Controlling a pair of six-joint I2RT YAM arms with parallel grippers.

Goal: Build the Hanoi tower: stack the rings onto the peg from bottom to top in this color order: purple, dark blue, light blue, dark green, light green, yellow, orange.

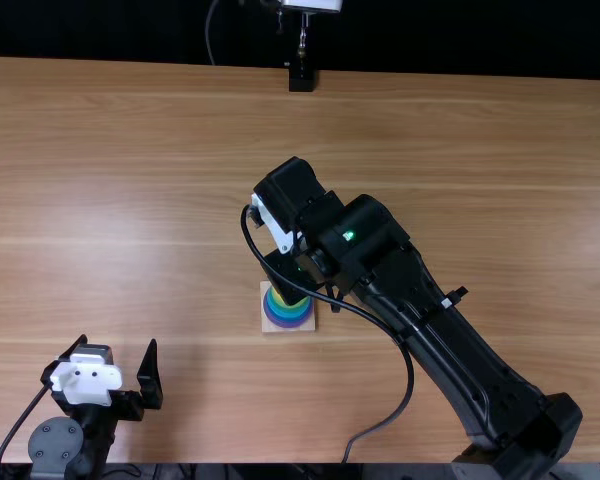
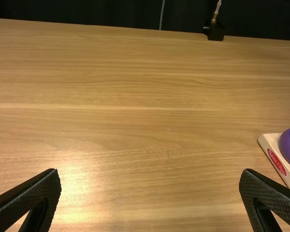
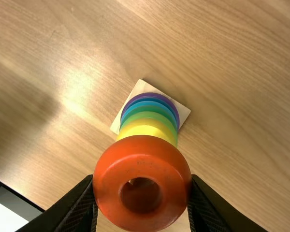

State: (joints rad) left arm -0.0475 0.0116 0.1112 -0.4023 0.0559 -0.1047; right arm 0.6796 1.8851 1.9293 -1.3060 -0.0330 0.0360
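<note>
Evidently the last ring is in hand: the right gripper (image 3: 143, 180) pinches the orange ring (image 3: 141, 164) by its sides, and in its wrist view the ring covers part of the stack at the centre. Under it show the yellow ring (image 3: 146, 127), greens and blues, with the purple ring (image 1: 290, 322) lowest on the pale base (image 1: 268, 326), which sits just below the middle of the top view on the desk (image 1: 130, 150). Whether the orange ring has met the peg, I cannot tell. What's wanted next, I judge, is to line its hole up with the peg, lower it onto the yellow, then let go and lift straight up; an off-centre release could leave it tilted. The left gripper (image 2: 150, 172), lower left in the top view, is spread wide, holding nothing.
</note>
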